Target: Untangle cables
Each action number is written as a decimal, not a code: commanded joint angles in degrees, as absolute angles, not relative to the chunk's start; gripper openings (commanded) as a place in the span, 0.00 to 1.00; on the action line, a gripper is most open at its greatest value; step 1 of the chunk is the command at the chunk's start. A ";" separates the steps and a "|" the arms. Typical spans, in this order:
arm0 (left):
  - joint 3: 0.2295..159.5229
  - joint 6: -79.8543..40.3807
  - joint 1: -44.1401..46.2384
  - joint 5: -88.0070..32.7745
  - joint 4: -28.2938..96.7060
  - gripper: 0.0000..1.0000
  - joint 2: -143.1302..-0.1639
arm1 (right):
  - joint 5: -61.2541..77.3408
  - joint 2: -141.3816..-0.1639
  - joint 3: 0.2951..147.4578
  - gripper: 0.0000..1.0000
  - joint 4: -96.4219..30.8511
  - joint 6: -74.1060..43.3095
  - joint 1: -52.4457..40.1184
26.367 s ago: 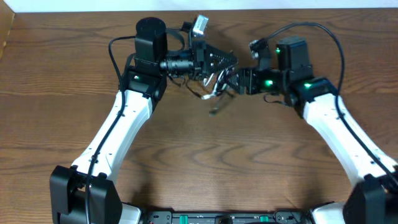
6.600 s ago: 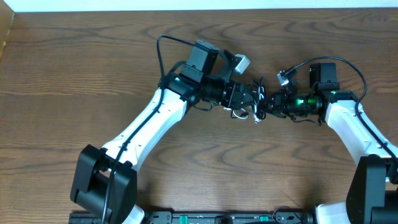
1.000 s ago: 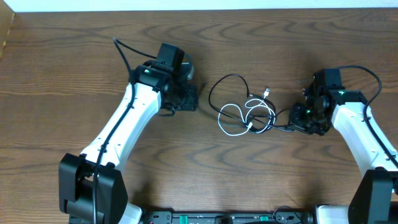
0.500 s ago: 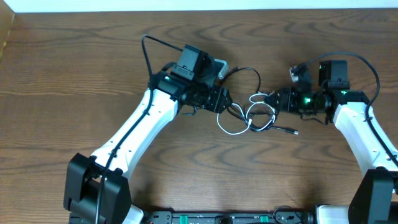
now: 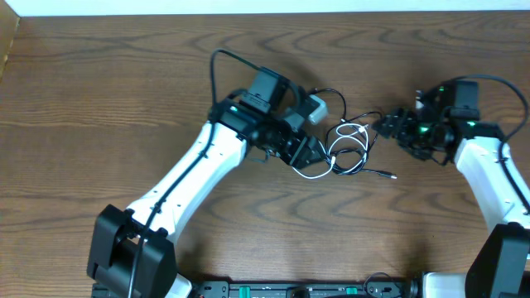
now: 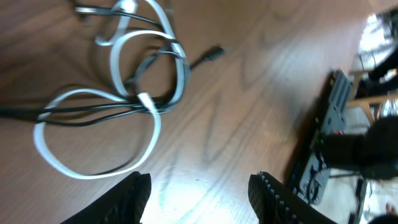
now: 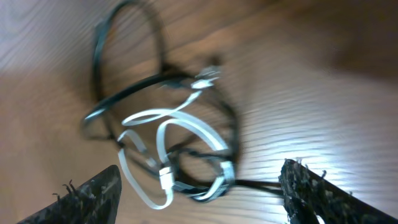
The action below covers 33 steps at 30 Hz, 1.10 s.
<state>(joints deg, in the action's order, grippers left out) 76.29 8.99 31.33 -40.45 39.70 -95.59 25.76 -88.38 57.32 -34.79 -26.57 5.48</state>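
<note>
Since the frame half a second back, we are seeing the left pincer [image 6: 199, 190] shifting down and right to the left edge of the heap, while the right pincer [image 7: 200, 186] is drawing back a little to the right with its jaws spreading wider.

We are judging the task as far from finished. The white cable [image 6: 38, 142] and the black cable [image 6: 81, 112] are lying in one knot in the middle of the counter [image 5: 99, 99], between the two arms. The white loops are crossing over and under the black ones at several spots. One black plug end [image 6: 214, 53] is trailing free of the knot. No strand is lying clear of the other yet, so the whole separation is remaining: gripping each cord and drawing the two apart.

Both pincers are standing open and holding nothing. In the left wrist view the fingers are framing bare wood, with the knot lying just ahead of them.

Counting, we are finding two cables, one white and one black, and two pincers.
</note>
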 commanded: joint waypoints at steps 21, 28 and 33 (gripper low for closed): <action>75.99 4.60 49.01 -15.44 9.61 0.56 -118.08 | 22.59 -87.44 57.84 0.77 -46.13 -16.14 12.64; 75.96 4.60 49.10 -14.74 7.95 0.56 -121.40 | 22.44 -87.44 57.84 0.76 -46.54 -15.55 12.67; 75.96 4.62 49.10 -7.55 6.24 0.56 -123.42 | 22.39 -87.44 57.84 0.75 -46.54 -15.53 12.67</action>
